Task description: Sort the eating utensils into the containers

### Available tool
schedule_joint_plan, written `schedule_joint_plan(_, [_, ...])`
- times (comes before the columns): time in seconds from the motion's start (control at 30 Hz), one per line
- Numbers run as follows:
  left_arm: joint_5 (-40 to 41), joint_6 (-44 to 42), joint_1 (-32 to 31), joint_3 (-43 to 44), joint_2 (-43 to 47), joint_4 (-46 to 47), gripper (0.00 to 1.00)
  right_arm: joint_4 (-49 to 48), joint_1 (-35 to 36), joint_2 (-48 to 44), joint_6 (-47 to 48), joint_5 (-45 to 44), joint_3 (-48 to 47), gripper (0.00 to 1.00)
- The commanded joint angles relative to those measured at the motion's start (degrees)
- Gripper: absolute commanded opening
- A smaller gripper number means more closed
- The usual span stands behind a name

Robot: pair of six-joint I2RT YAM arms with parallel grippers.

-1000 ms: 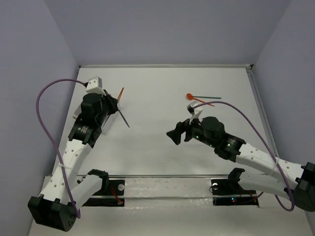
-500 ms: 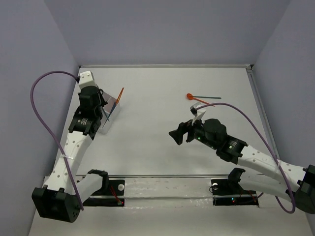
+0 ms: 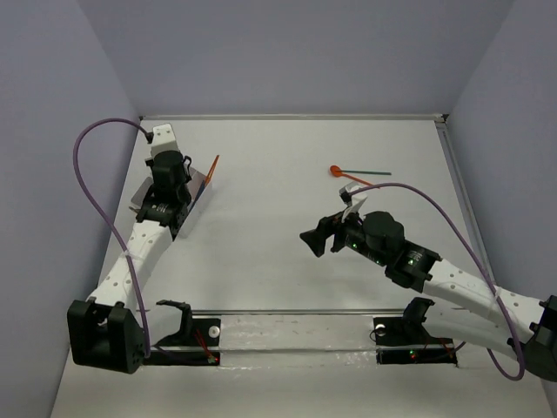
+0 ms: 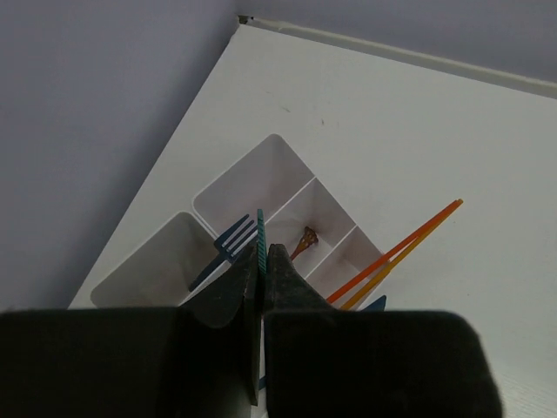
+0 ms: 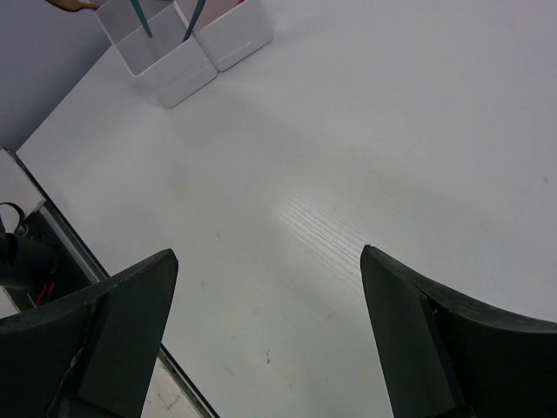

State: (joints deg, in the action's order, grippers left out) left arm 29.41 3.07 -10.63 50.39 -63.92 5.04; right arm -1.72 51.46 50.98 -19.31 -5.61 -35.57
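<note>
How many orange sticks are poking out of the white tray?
2. A redder orange stick and a yellower one lean side by side from one small compartment of the white divided plastic tray; the left gripper may hide more.

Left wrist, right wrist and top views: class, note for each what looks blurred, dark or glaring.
Left wrist view: the left end effector, shut on a teal utensil, is dark and soft-edged, while the tray beyond is sharp. Right wrist view: the open right end effector is near-black; a pale streaked sheen marks the table. Top view: even light, no harsh glare.
</note>
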Motion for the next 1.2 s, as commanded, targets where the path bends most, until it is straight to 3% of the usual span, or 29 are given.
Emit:
schedule_joint_plan(0.0, [-0.75, -1.23, 0.26, -1.7, -1.38, 8.14, 0.06, -2.24, 0.57, -1.15, -0.03, -0.55, 0.33, 0.91])
schedule_joint_plan(0.43, [-0.49, -1.67, 0.26, -3.28, -5.07, 9.29, 0.08, -1.71, 0.57, -2.11, 0.15, -2.04, 0.59, 0.91])
schedule_joint_plan(0.67, [-0.4, -0.87, 0.26, -3.55, -3.67, 9.29, 0.57, -1.54, 0.57, -2.12, 0.41, -3.27, 0.77, 0.91])
schedule_joint_plan(0.77, [-1.63, -0.17, 0.26, -3.19, -2.79, 8.85, 0.67, -1.54, 0.57, -1.85, 0.59, -4.15, 0.85, 0.91])
schedule_joint_plan(1.03, [-6.99, 2.55, -3.52, 0.05, 3.45, 4.9, 0.8, -1.54, 0.57, 0.34, 0.94, -8.63, 1.12, 0.87])
schedule_joint_plan(1.17, [-13.22, 5.27, -6.76, 2.08, 9.59, 0.6, 0.81, -1.19, -0.49, 2.8, 0.77, -10.21, 0.77, 0.75])
